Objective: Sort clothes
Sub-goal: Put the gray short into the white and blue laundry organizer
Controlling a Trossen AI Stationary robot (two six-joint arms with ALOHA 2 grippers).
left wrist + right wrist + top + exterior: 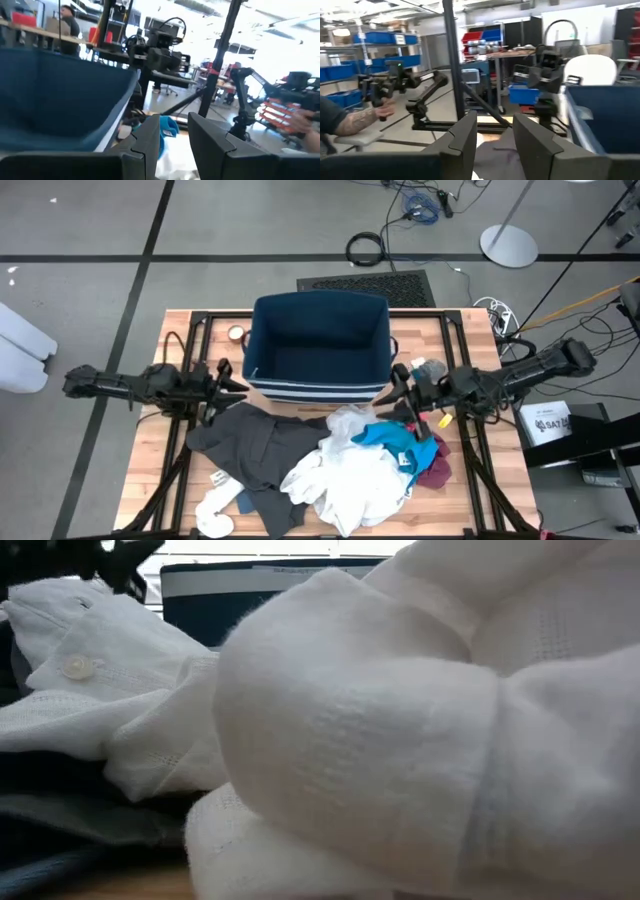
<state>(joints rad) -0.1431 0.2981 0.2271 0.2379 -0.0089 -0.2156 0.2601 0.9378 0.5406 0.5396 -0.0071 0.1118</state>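
Clothes [320, 465] lie heaped on the table [150, 480] in front of the navy bin [318, 345], which stands empty, so by my judgement no sorting has begun. The heap is soft and crumpled: a dark grey piece [255, 445] spreads on the left arm's side, a white piece [350, 480] is bunched in the middle, a teal piece [395, 438] sits on it, and a maroon piece [437, 465] shows at the edge on the right arm's side. A white sock [212, 515] lies at the near edge; in the low view thick knit white fabric [400, 740] fills the picture, with a buttoned white shirt [100, 680] behind.

Left tool [225, 383] hangs just beside the bin's corner above the grey piece, fingers [150, 142] apart and holding nothing. Right tool [398, 385] hangs by the opposite corner above the teal piece, fingers [465, 137] likewise apart and empty. Both seem posed over the heap's edges, ready to reach down for a first pick.

A person's tattooed arm [350, 122] shows in the room beyond.
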